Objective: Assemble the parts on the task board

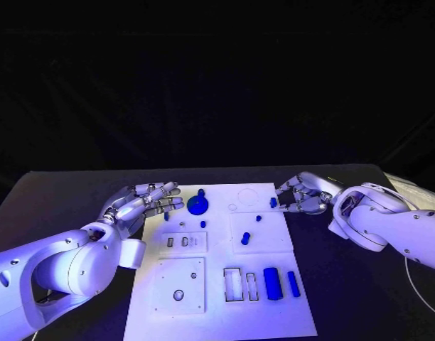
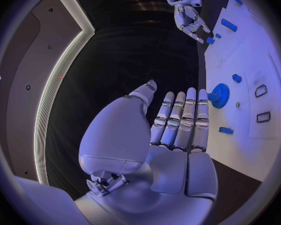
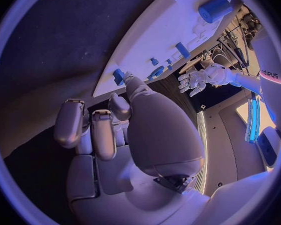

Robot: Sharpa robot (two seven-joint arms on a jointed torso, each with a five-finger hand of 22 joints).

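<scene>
Lying flat in the middle of the black table (image 1: 64, 192), the white rectangular task board (image 1: 217, 316) carries several small blue parts. Near its far end a round blue disc-shaped part with toothed edge (image 1: 198, 206) sits on the board, with a small blue peg (image 1: 201, 192) just beyond it. A short blue stub (image 1: 203, 224) lies a little nearer, and a slim blue pin (image 1: 246, 239) rests towards the board's centre. At the near end are narrow rectangular recesses (image 1: 233, 283) (they look hollow), and beside them a thick blue cylinder (image 1: 272, 283) and a thinner blue rod (image 1: 293, 283) lie lengthwise on the board; whether these two sit in slots of their own I cannot tell. Two small dark slots (image 1: 178, 242) mark the raised white panel on the board's left side.

The left hand (image 1: 143, 202) hovers at the board's left edge, just beside the toothed disc, its fingers stretched out straight and close together, holding nothing; the left wrist view shows the palm bare. The right hand (image 1: 301, 195) is at the board's far right edge, its thumb and a fingertip open beside a small blue block (image 1: 274, 202), clearest in the right wrist view (image 3: 119, 76), while its other fingers curl loosely apart.
</scene>
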